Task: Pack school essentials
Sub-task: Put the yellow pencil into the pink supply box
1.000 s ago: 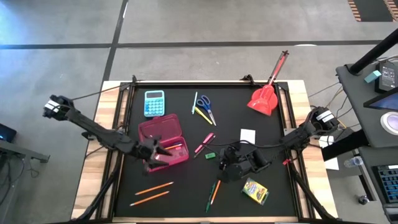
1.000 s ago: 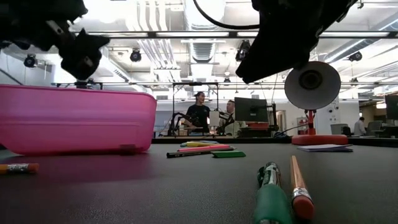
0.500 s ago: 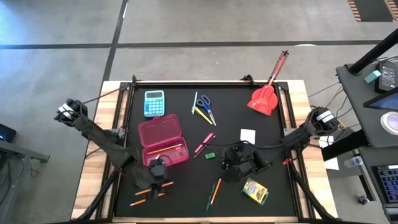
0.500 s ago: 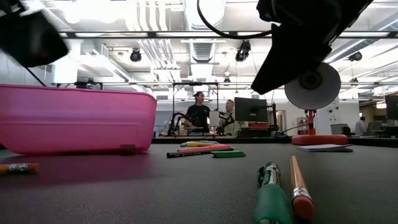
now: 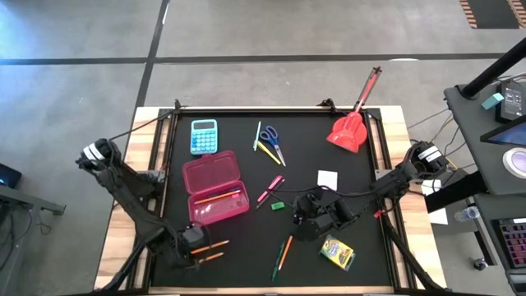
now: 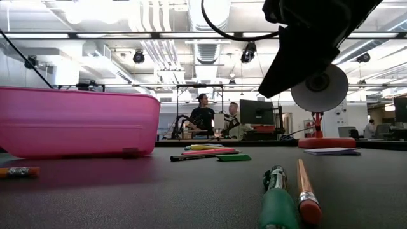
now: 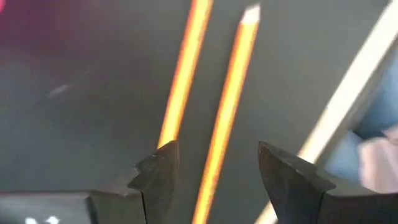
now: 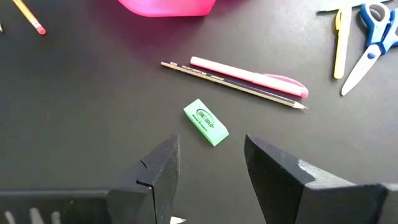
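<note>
My left gripper (image 5: 200,246) hangs open, pointing down over two orange pencils (image 5: 214,251) near the table's front left. In the left wrist view one pencil (image 7: 227,118) runs between my fingers and the other (image 7: 185,74) lies beside one finger. The open pink pencil case (image 5: 215,188) holds orange pencils. My right gripper (image 8: 208,163) stands open just short of the green eraser (image 8: 206,122). A pink pen (image 8: 249,76) with a dark pencil, blue-handled scissors (image 5: 269,138), a crayon box (image 5: 337,252), and a green pen with an orange pencil (image 5: 282,255) lie flat on the black mat.
A blue calculator (image 5: 204,136) lies at the far left, a red long-handled scoop (image 5: 349,127) at the far right, and a white note (image 5: 327,178) right of centre. People stand in the room beyond the table (image 6: 203,117).
My left gripper has left the pink case and swung toward the table's near edge, tipping from nearly level to pointing down and rolling, until it stands over the two orange pencils. It has stayed open.
</note>
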Action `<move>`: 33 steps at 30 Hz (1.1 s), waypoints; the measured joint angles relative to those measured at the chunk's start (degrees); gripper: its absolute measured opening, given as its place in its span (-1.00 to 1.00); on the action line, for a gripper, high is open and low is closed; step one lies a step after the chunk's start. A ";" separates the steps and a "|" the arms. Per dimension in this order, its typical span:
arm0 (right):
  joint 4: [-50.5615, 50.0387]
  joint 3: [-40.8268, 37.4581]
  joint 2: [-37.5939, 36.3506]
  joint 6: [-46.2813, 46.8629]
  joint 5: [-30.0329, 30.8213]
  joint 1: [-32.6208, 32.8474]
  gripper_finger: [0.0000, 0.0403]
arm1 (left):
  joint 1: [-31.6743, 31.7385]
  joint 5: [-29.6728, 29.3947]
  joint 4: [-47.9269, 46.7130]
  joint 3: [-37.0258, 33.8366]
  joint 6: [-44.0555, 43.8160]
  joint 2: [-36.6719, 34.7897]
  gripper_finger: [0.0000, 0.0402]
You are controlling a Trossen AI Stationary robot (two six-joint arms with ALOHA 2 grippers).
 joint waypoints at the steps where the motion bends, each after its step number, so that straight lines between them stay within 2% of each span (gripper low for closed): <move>1: 0.00 0.00 0.00 0.00 -0.08 0.00 -0.15 | -0.54 0.09 -0.95 -0.03 -1.17 0.67 0.01; 18: 0.02 -0.02 0.00 2.10 -1.08 0.00 -0.15 | -1.27 0.21 -8.03 3.16 -1.48 11.10 -0.03; 27: 0.02 -0.02 0.00 2.08 -1.08 0.00 -0.15 | -1.27 0.36 -12.40 7.90 -1.12 15.63 -0.52; 33: 0.01 -0.04 0.00 2.08 -1.10 0.00 -0.15 | -1.25 0.45 -13.19 10.52 2.08 16.52 -0.80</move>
